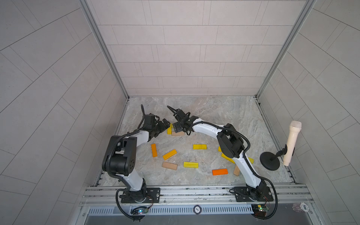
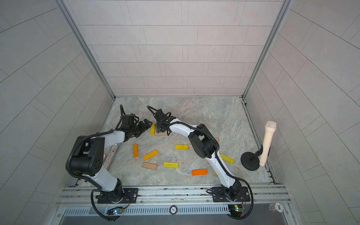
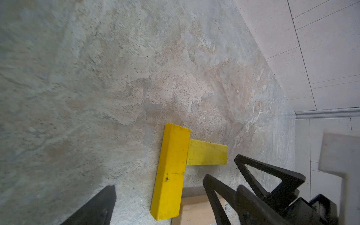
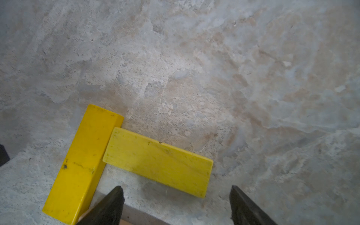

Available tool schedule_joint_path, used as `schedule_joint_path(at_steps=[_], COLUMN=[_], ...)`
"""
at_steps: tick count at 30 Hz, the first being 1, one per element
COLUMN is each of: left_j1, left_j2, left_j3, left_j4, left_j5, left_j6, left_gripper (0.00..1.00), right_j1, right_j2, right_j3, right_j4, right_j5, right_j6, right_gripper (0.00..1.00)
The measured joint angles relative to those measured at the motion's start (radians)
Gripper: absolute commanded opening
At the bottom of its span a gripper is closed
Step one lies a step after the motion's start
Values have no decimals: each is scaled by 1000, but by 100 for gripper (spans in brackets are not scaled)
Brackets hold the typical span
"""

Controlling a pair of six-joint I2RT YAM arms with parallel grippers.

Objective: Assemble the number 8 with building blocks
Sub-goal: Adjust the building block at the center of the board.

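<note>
While both arms lean in over the far left of the marble table [image 1: 224, 116], I log the left gripper [image 1: 166, 124] with fingers spread wide and nothing between them, close by the bright yellow block [image 3: 171, 171]. Right gripper [image 4: 176, 188] is also parted and empty, poised over the pale yellow block [image 4: 157, 161].

The number 8 [image 4: 116, 148] is barely begun. The pale yellow block lies flat, one short end butted against the bright yellow block's long side, roughly at a right angle. The far tan block [image 1: 178, 133] sits by the bright yellow block's near end, partly under the right gripper; touching or not, I can't tell.

The other building blocks [image 2: 170, 165] lie loose nearer the arm bases, well apart: orange block [image 1: 154, 150], amber block [image 1: 169, 154], front tan block [image 1: 169, 165], front orange block [image 1: 220, 172]. More show partly beneath the right arm. The cream microphone [image 1: 292, 144] stands at the right edge.
</note>
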Motion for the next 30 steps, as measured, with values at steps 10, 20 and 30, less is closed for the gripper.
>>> schedule_joint_path(at_steps=[10, 20, 30], left_j1=[0, 0, 0], left_j2=[5, 9, 20], left_j3=[-6, -10, -10], left_j4=[18, 32, 38], left_j5=[13, 21, 39], left_j6=[0, 0, 0], left_gripper=[100, 100, 100], right_j1=[0, 0, 0], right_j2=[14, 38, 64], right_j3=[26, 77, 95], right_j4=[-18, -30, -50], right_j5=[1, 0, -2], right_j6=[4, 4, 4], right_gripper=[87, 87, 87])
